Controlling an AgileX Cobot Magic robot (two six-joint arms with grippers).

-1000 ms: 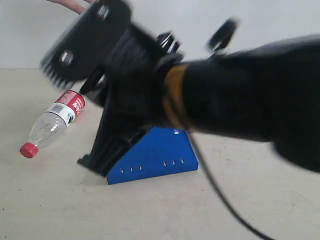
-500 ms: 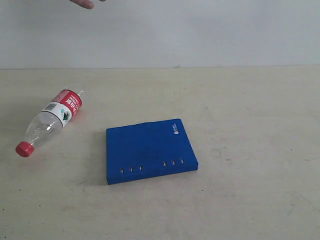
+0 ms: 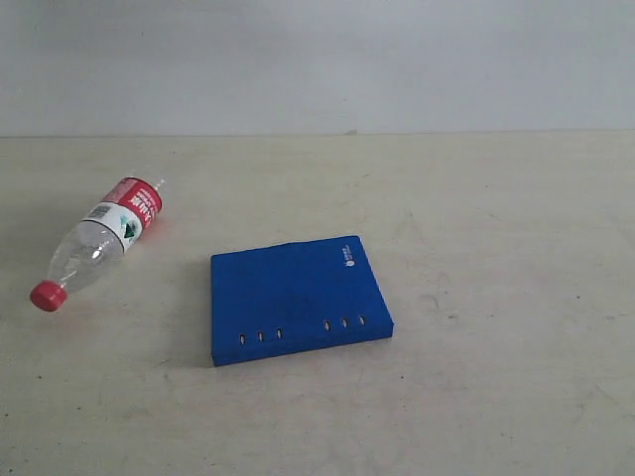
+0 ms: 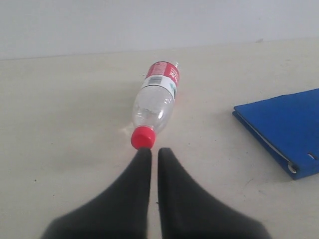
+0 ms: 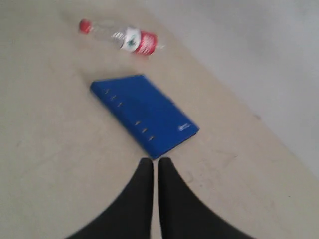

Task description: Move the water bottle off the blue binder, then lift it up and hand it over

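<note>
Lying sideways, the water bottle is off the blue binder; left pincer, right pincer pressed together.

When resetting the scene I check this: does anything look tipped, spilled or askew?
The water bottle lies on its side on the table, apart from the blue binder. The binder lies flat, closed; no spill shows.

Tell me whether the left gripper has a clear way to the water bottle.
Probably yes: the water bottle lies on its side just ahead of the left gripper, cap toward it, nothing between. The shut jaws must open first.
</note>
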